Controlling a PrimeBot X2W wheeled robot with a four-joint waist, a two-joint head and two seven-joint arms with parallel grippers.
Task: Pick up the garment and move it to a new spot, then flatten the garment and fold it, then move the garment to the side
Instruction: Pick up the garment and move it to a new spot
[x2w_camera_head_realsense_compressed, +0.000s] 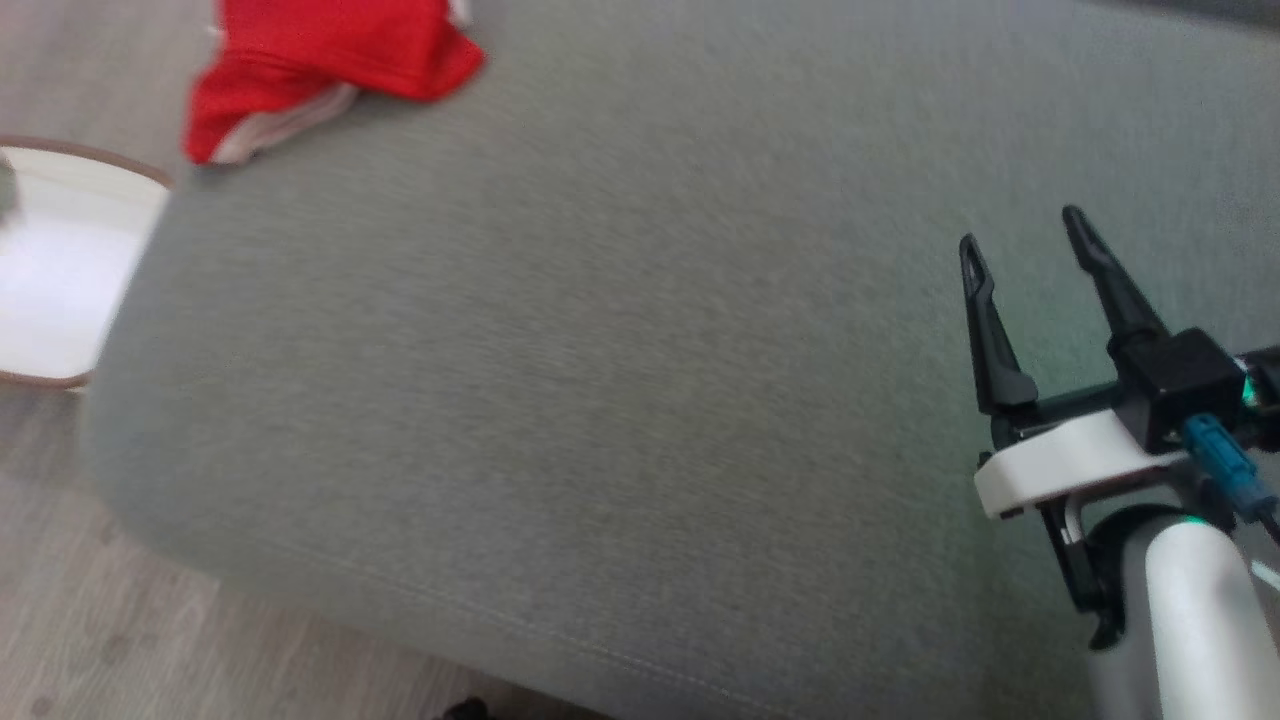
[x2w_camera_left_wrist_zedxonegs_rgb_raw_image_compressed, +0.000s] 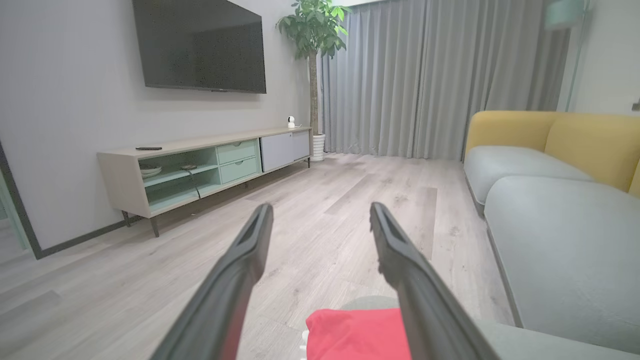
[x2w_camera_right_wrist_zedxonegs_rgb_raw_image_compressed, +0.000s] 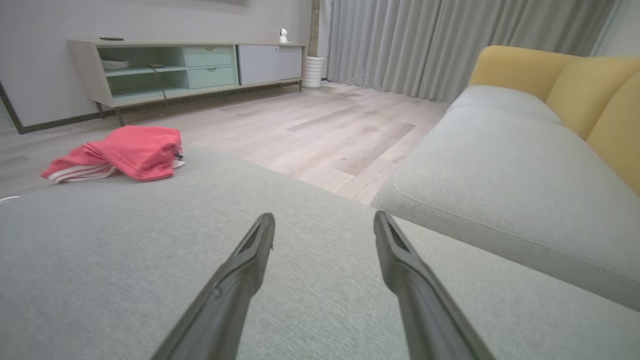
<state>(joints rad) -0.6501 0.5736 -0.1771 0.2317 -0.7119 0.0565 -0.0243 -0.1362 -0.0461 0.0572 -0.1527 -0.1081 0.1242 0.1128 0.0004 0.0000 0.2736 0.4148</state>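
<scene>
Nearest in the head view, the right end effector is seen at the lower right, its fingers spread apart with nothing between them, over the bare grey seat. From there the red garment is found well apart, up and to the left across the whole breadth of the seat, bunched at the far left corner. Its long axis is judged to run from a white-trimmed end at the lower left, at the seat's edge, up towards the right, so that it lies roughly crosswise to the right fingers. The same is shown in the right wrist view, where the garment is placed far ahead and to the left of the finger line. The left end effector is likewise seen parted and empty. In its wrist view the red cloth is caught at the bottom edge, low between the fingers and partly behind one of them, with the floor beyond. The left arm is therefore judged the nearer, and any grasp is best made from that side. Whether the cloth is touched by the left fingers cannot be told.
</scene>
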